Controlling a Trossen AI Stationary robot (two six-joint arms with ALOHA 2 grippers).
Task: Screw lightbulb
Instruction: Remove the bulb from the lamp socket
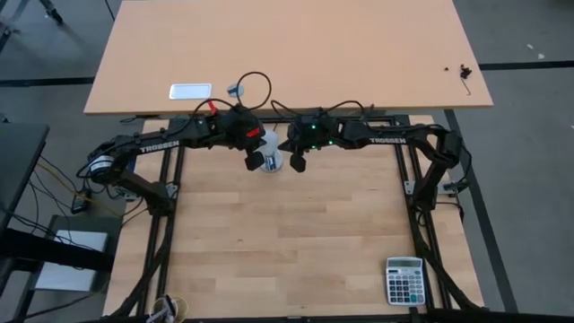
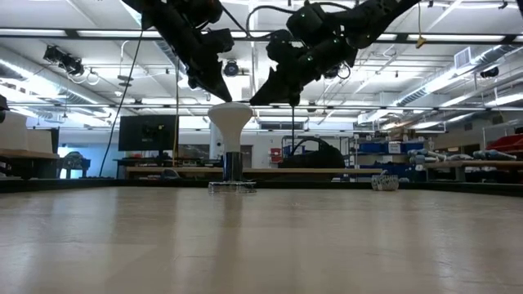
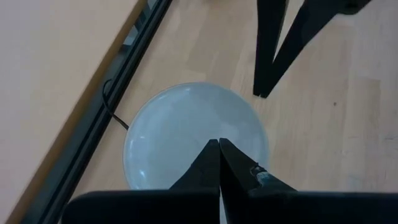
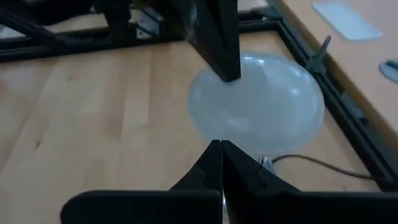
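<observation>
The white lightbulb (image 1: 272, 163) stands upright near the table's far edge. Its wide head (image 2: 231, 118) is up and its narrow neck goes down into a dark socket (image 2: 233, 168) on a flat base. My left gripper (image 1: 256, 161) is shut, its tips (image 2: 226, 96) just over the left of the head. My right gripper (image 1: 296, 164) is shut, its tips (image 2: 255, 100) at the head's right rim. Each wrist view looks down on the pale round head (image 3: 186, 137) (image 4: 261, 106). My left gripper's shut fingertips (image 3: 219, 144) come slanting down from the left onto the top of the bulb's head; I cannot tell whether they touch it. My right gripper's shut fingertips (image 4: 221, 144) come slanting down from the right to the head's rim; I cannot tell whether they touch it.
A black cord (image 3: 115, 106) runs from the socket toward the table's far frame rail. A calculator (image 1: 404, 280) lies at the near right corner. A second table beyond the far edge carries a white tray (image 1: 190, 91).
</observation>
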